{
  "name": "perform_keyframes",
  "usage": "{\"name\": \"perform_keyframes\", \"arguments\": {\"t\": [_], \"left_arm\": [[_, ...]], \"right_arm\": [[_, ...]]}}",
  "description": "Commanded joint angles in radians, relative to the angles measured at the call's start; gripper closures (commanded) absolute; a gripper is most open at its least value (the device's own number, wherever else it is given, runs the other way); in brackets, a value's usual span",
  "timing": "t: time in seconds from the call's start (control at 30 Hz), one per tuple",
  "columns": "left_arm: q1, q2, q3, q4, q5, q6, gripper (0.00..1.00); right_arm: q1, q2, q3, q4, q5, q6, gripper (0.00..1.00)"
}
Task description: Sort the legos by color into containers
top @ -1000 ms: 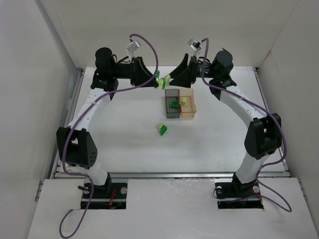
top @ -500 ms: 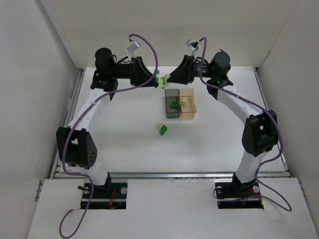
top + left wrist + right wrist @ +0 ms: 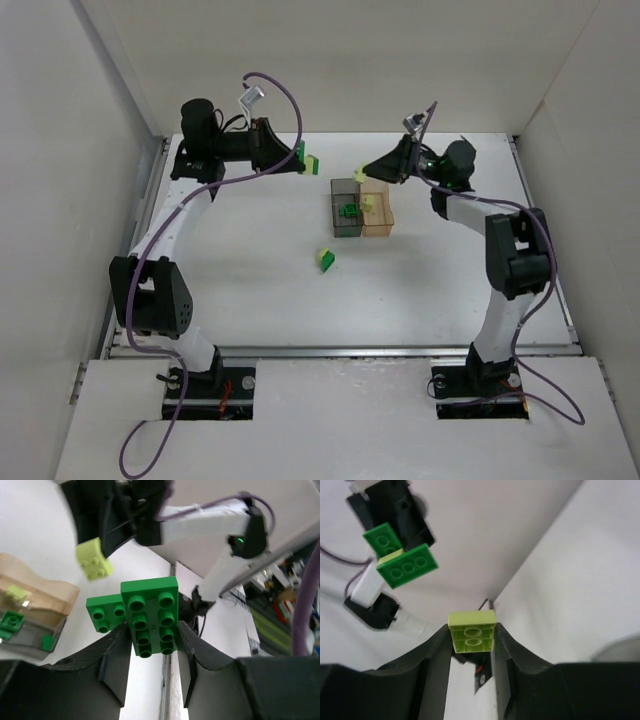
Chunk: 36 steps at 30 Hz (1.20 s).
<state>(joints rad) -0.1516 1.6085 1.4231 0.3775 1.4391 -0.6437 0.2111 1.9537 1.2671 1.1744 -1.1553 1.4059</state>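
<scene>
The left gripper point(image 3: 297, 158) is pinching dark green bricks point(image 3: 301, 153) at the overhead view's upper left; the right gripper point(image 3: 372, 174) is clamping a pale brick point(image 3: 360, 176) near the centre boxes point(image 3: 346, 187). Light, stiff, slick, they are likely holding best across flat sides.

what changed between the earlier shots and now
The arms drew apart. The right gripper shut on the pale brick and carried it off to the right. The left gripper swung back left, still holding the green bricks. The containers, the bricks in them and the loose brick stayed put.
</scene>
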Motion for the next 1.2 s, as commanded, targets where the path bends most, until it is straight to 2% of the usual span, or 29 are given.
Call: {"name": "perform_keyframes", "arguments": {"t": [0.0,0.03,0.07,0.1,0.17,0.2,0.23,0.27,0.33,0.43,0.53,0.67,0.7,0.73,0.8,0.83,0.93,1.0,1.13,1.17], "left_arm": [[0.020,0.016,0.159,-0.445,-0.155,0.411,1.00],[-0.002,0.045,0.257,-0.866,-0.255,0.629,1.00],[-0.032,0.071,0.384,-0.976,-0.349,0.891,1.00],[-0.049,0.100,0.395,-1.015,-0.441,0.907,1.00],[-0.049,0.100,0.358,-0.975,-0.451,0.859,1.00],[-0.049,0.091,0.324,-0.962,-0.472,0.825,1.00],[-0.069,0.091,0.315,-0.962,-0.556,0.825,1.00],[-0.078,0.079,0.304,-0.942,-0.583,0.844,1.00],[-0.097,0.045,0.260,-0.916,-0.633,0.855,1.00],[-0.108,0.034,0.249,-0.907,-0.620,0.865,1.00],[-0.108,0.034,0.258,-0.916,-0.586,0.865,1.00],[-0.108,0.034,0.258,-0.916,-0.575,0.865,1.00],[-0.108,0.034,0.258,-0.916,-0.575,0.865,1.00],[-0.108,0.034,0.258,-0.925,-0.575,0.865,1.00],[-0.108,0.034,0.258,-0.925,-0.566,0.865,1.00],[-0.108,0.034,0.258,-0.925,-0.566,0.865,1.00],[-0.108,0.034,0.276,-0.934,-0.531,0.865,1.00],[-0.108,0.034,0.287,-0.943,-0.504,0.874,1.00],[-0.108,0.034,0.306,-0.953,-0.337,0.944,1.00],[-0.108,0.034,0.306,-0.962,-0.250,0.978,1.00]], "right_arm": [[-0.071,-0.206,-0.018,-0.448,0.095,-0.482,1.00],[-0.072,-0.243,0.018,-0.669,0.214,-0.654,1.00],[-0.072,-0.271,0.097,-0.863,0.282,-0.803,1.00],[-0.058,-0.286,0.130,-1.082,0.334,-0.970,1.00],[-0.047,-0.286,0.200,-1.204,0.468,-1.041,1.00],[-0.047,-0.270,0.228,-1.342,0.536,-1.105,1.00],[-0.035,-0.253,0.263,-1.427,0.625,-1.142,1.00],[-0.006,-0.231,0.300,-1.502,0.823,-1.175,1.00],[0.020,-0.155,0.388,-1.663,0.945,-1.241,1.00],[0.045,-0.075,0.433,-1.769,1.017,-1.256,1.00],[0.086,-0.046,0.433,-1.795,1.086,-1.265,1.00],[0.109,-0.003,0.442,-1.815,1.051,-1.274,0.97],[0.109,0.011,0.442,-1.816,1.051,-1.274,0.93],[0.109,0.011,0.442,-1.825,1.051,-1.274,0.76],[0.109,0.011,0.442,-1.825,1.036,-1.274,0.56],[0.109,0.002,0.442,-1.814,0.993,-1.274,0.33],[0.109,-0.056,0.442,-1.774,0.918,-1.311,0.01],[0.109,-0.091,0.433,-1.748,0.832,-1.332,0.01],[0.100,-0.234,0.365,-1.612,0.610,-1.415,0.00],[0.100,-0.266,0.341,-1.575,0.556,-1.429,0.00]]}}
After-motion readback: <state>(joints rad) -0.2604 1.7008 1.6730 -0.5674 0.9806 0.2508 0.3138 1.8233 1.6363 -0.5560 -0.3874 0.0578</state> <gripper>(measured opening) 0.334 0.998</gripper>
